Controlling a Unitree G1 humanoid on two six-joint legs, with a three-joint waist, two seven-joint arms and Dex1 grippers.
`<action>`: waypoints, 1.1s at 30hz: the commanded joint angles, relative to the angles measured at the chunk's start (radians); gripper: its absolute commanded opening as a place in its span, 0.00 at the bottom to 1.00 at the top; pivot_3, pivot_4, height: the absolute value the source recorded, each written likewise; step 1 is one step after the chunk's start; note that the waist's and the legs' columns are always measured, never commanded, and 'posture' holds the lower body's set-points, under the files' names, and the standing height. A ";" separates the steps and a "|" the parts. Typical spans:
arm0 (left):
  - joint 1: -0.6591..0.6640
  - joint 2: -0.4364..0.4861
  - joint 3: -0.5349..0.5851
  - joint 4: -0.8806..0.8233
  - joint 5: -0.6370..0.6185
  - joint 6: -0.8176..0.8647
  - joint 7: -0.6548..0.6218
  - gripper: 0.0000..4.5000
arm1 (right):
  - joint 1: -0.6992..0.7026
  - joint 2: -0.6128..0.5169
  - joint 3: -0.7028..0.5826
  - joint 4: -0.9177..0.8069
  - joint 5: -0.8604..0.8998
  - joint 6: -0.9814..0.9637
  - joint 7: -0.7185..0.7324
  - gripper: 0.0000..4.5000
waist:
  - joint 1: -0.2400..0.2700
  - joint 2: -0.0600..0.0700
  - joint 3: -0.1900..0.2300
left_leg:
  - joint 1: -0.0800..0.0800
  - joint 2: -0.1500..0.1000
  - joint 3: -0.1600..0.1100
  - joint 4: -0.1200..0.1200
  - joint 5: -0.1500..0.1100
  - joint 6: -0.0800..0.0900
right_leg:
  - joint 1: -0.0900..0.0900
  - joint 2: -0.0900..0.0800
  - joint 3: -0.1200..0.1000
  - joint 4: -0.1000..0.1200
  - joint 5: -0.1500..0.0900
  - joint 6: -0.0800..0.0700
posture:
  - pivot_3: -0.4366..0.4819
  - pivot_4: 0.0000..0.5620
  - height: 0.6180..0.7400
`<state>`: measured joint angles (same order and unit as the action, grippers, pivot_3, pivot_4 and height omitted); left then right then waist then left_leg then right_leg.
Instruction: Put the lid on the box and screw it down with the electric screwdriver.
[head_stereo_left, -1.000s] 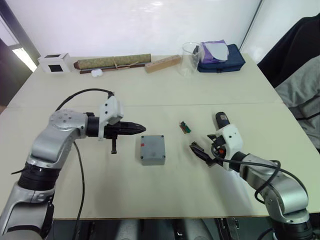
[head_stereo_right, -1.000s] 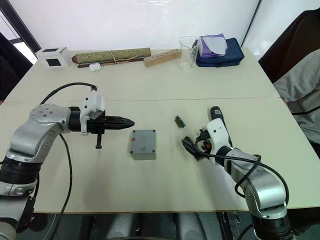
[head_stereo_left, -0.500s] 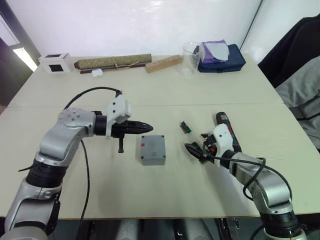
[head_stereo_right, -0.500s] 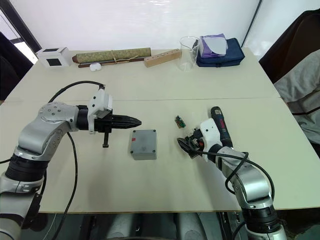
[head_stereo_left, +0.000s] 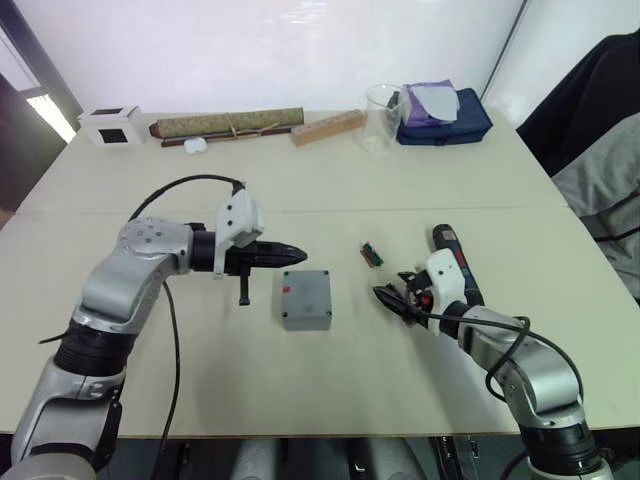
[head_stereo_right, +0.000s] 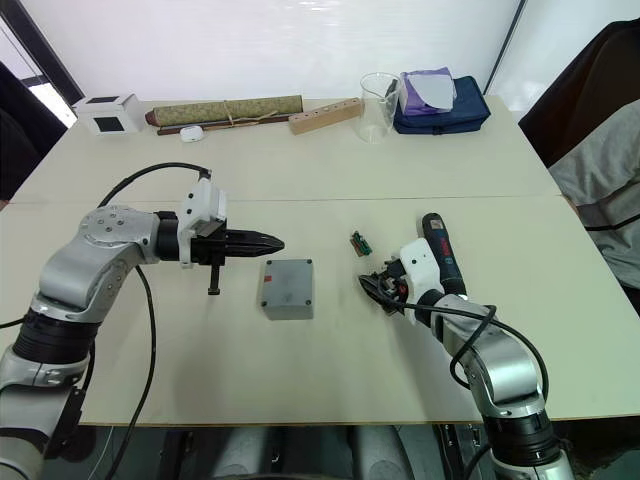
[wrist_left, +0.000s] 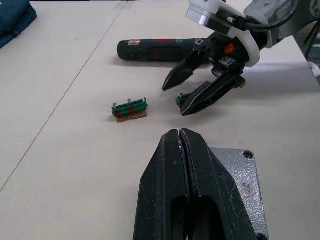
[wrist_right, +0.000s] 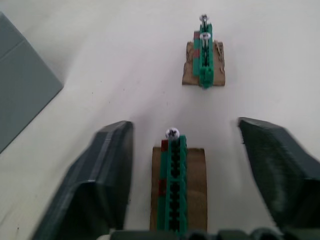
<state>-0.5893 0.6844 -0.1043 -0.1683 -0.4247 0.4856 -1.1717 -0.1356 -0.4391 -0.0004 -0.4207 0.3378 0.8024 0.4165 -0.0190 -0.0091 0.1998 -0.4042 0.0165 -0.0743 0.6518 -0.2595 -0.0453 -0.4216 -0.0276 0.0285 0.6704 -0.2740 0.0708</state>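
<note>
Right gripper (wrist_right: 182, 145) wide, now straddling green screw strip (wrist_right: 174, 180); left gripper (wrist_left: 181, 134) closed, empty, over box (head_stereo_left: 305, 298) at 9 o'clock edge; lid on; screwdriver (head_stereo_left: 455, 266) untouched at 3 o'clock

Box (wrist_left: 239, 170) cut by the lower edge of the left wrist view and partly covered by the left tool (wrist_left: 179, 137), fingers pressed together; lid not separable from box in the head views; electric screwdriver (wrist_left: 155, 50) hidden at its bit end behind the right tool (wrist_left: 185, 95); nearer green terminal block (wrist_right: 174, 187) cut off at the lower edge of the right wrist view, between spread, blurred fingers (wrist_right: 102, 175); box corner (wrist_right: 22, 80) cropped at the side; person's sleeve (head_stereo_left: 600, 150) cut by the frame edge.
</note>
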 joint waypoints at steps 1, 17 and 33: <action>-0.002 -0.006 0.004 -0.013 0.004 -0.024 0.009 0.00 | 0.005 0.005 -0.019 -0.063 0.018 -0.001 -0.005 0.37 | 0.000 0.000 0.000 | 0.000 0.000 0.000 0.000 0.000 0.000 | 0.000 0.000 0.000 0.000 0.000 0.000 | 0.48 0.27 0.97; -0.006 -0.033 -0.004 -0.014 0.006 -0.023 0.032 0.00 | -0.011 -0.002 0.021 -0.032 0.008 0.025 -0.011 0.01 | -0.001 0.000 0.000 | 0.000 0.000 0.000 0.000 0.000 0.000 | 0.000 0.000 0.000 0.000 0.000 0.000 | 0.48 0.27 0.97; -0.012 -0.031 -0.003 -0.003 0.011 -0.027 0.029 0.00 | -0.036 0.002 -0.006 -0.079 0.028 0.030 -0.016 0.53 | 0.000 0.000 0.000 | 0.000 0.000 0.000 0.000 0.000 0.000 | 0.000 0.000 0.000 0.001 0.000 0.000 | 0.48 0.27 0.97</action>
<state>-0.5895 0.6484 -0.1072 -0.1586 -0.4159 0.4715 -1.1415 -0.1579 -0.4421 0.0222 -0.4505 0.3494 0.8363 0.4013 -0.0193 -0.0093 0.1997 -0.4041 0.0164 -0.0744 0.6522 -0.2595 -0.0453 -0.4215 -0.0276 0.0285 0.6710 -0.2740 0.0708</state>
